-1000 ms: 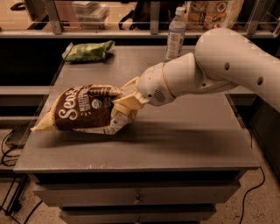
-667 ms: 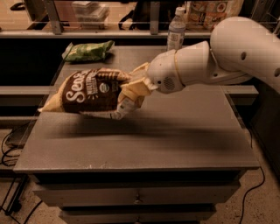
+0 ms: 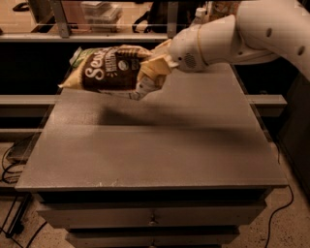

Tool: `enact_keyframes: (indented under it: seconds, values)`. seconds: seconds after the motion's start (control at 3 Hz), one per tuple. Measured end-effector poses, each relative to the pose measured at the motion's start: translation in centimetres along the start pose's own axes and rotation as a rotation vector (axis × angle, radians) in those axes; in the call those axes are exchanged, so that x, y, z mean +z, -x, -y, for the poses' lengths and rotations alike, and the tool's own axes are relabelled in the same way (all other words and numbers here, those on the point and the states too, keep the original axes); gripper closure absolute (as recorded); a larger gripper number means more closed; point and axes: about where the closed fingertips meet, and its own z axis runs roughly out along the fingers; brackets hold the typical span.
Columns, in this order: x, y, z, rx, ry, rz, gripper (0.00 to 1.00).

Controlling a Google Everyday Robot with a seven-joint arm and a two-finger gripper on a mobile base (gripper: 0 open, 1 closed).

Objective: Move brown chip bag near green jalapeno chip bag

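My gripper (image 3: pixel 151 72) is shut on the right end of the brown chip bag (image 3: pixel 109 71), a dark brown bag with tan edges and white "Sea Salt" lettering. The bag hangs sideways in the air above the far left part of the grey table (image 3: pixel 155 145). A small sliver of the green jalapeno chip bag (image 3: pixel 74 55) shows behind the brown bag's upper left edge; the rest of it is hidden by the brown bag.
A clear bottle (image 3: pixel 198 14) stands at the table's far edge, behind my arm. A shelf with a railing runs behind the table. Drawers sit below the tabletop at the front. Cables lie on the floor at the left.
My gripper has carried the brown chip bag higher and toward the far side of the table, so it now covers most of the green bag.
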Motion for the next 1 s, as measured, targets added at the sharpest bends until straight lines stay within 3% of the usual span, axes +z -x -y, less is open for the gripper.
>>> enact_keyframes:
  seconds: [0.67,1.0]
  values:
    - [3.8,-3.3,6.7,0.040,-0.077,-0.063,1.00]
    - [4.7,-5.4,8.9,0.072,-0.122,-0.063,0.81]
